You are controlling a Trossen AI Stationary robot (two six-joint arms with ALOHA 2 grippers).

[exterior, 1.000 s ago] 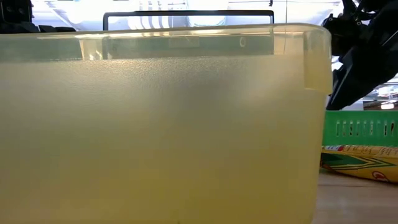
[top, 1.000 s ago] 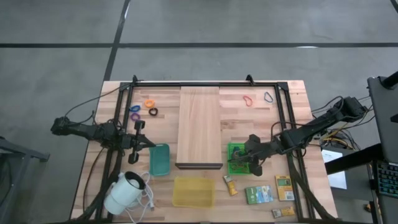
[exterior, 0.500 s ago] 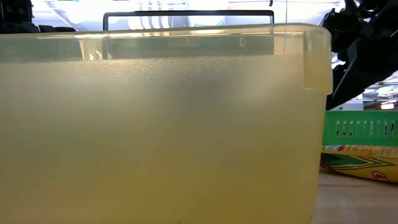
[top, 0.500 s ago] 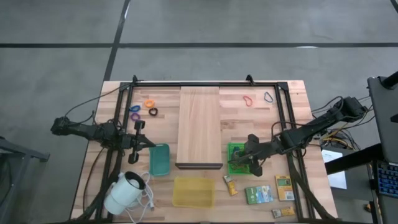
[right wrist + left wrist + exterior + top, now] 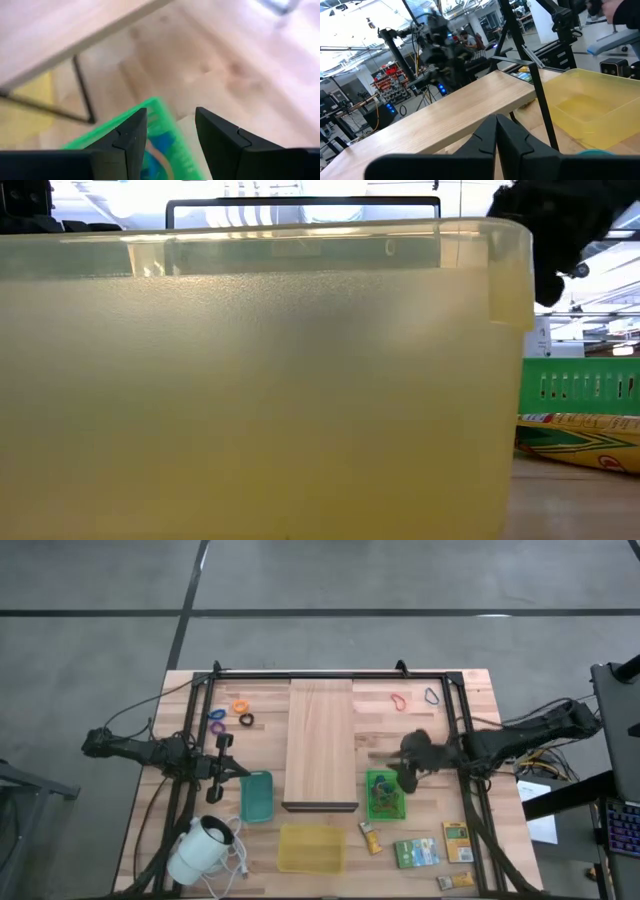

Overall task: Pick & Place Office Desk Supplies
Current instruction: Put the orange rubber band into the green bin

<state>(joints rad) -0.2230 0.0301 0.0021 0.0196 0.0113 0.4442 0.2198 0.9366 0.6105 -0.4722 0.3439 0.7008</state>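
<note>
Office supplies lie spread over the table. Near the far edge are a red rubber band [image 5: 398, 700] and a dark one [image 5: 432, 696], with orange [image 5: 239, 706], purple [image 5: 216, 715] and black [image 5: 246, 721] rings farther left. Packets [image 5: 415, 853] lie near the right corner. The green basket [image 5: 385, 795] holds rubber bands [image 5: 161, 159]. My right gripper [image 5: 171, 135] [image 5: 412, 758] hovers open and empty above the basket's far side. My left gripper [image 5: 496, 131] [image 5: 238, 772] waits shut beside the teal tray [image 5: 256, 795].
A long wooden board [image 5: 321, 745] on a black frame runs down the table's middle. A yellow tray [image 5: 311, 847] sits at the near edge and fills the low view [image 5: 260, 380]. A white corded device [image 5: 205, 848] lies near the left corner. Black rails [image 5: 330, 674] border the work area.
My right gripper has risen out of the green basket and moved toward the table's far edge, and its arm has drawn back to the right. The basket has stayed where it was. My left arm has kept still.
</note>
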